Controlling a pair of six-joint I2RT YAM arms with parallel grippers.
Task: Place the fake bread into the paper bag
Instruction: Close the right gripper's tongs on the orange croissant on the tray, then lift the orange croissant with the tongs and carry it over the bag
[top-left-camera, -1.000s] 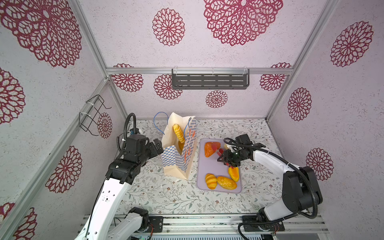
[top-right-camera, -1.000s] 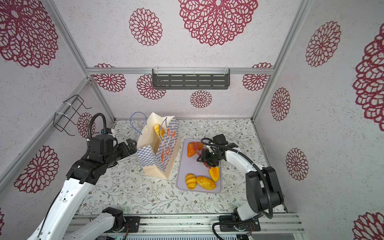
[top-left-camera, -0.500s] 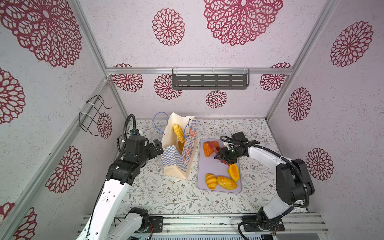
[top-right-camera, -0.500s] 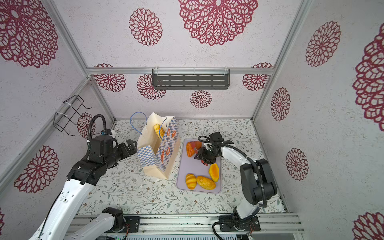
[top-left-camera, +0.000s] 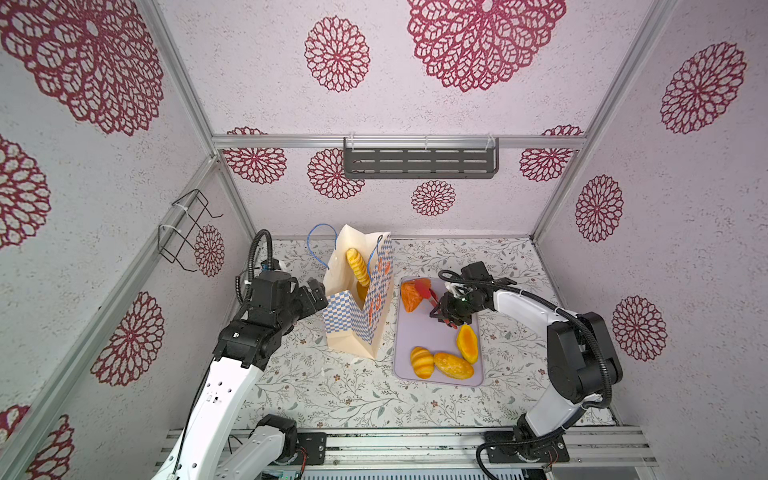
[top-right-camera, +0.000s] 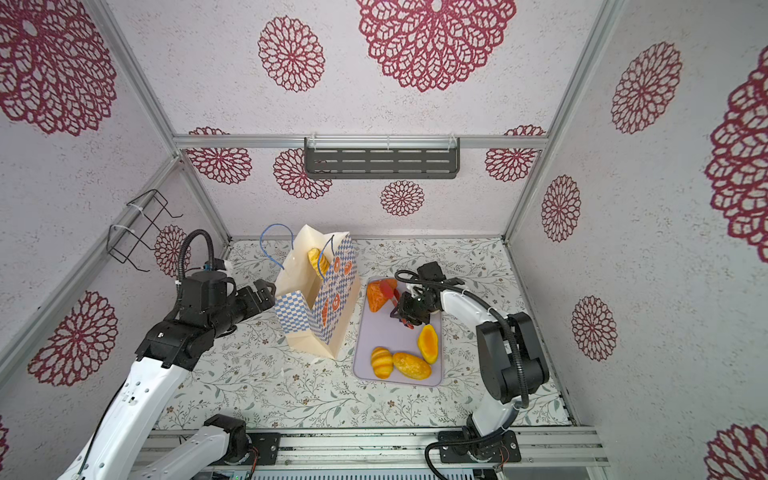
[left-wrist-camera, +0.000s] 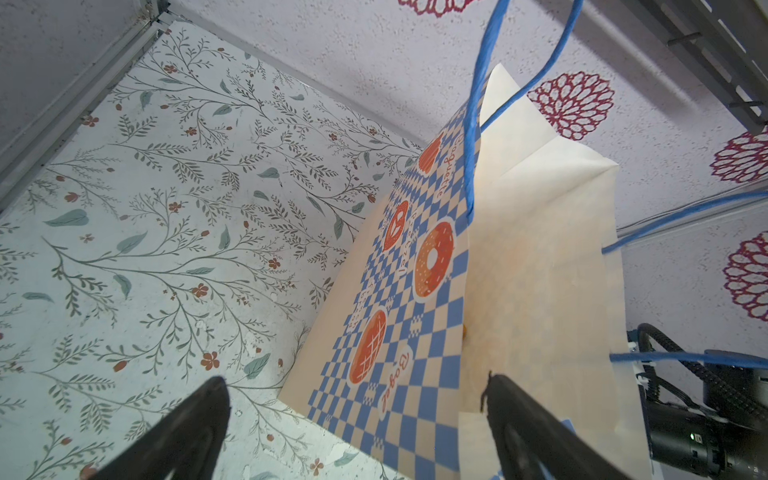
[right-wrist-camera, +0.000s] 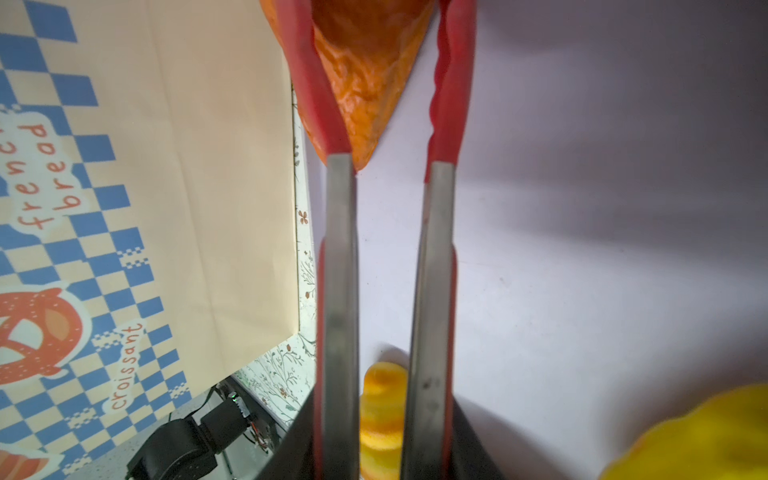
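Note:
The paper bag (top-left-camera: 357, 320) (top-right-camera: 316, 311) (left-wrist-camera: 415, 291) stands open on the table, with a long ridged fake bread roll (top-left-camera: 358, 266) (top-right-camera: 318, 261) leaning inside it, below the rim. My left gripper (top-left-camera: 318, 297) (left-wrist-camera: 353, 395) is open just left of the bag and holds nothing. My right gripper (top-left-camera: 451, 311) (right-wrist-camera: 378, 436) is shut on red-tipped tongs (top-left-camera: 430, 293) (right-wrist-camera: 340, 249). The tong tips flank an orange triangle bread (top-left-camera: 409, 296) (top-right-camera: 376, 295) (right-wrist-camera: 370, 83) at the far end of the lilac tray (top-left-camera: 415, 332). Three more loaves (top-left-camera: 422, 362) (top-left-camera: 453, 365) (top-left-camera: 467, 343) lie at the tray's near end.
The bag's blue cord handles (top-left-camera: 318, 245) stick up and outward above its rim. A grey shelf (top-left-camera: 419, 162) hangs on the back wall and a wire rack (top-left-camera: 183, 228) on the left wall. The tray lies right beside the bag.
My right gripper has moved toward the tray's far left and squeezed the tongs narrower around the triangle bread. The left arm and the bag have stayed put.

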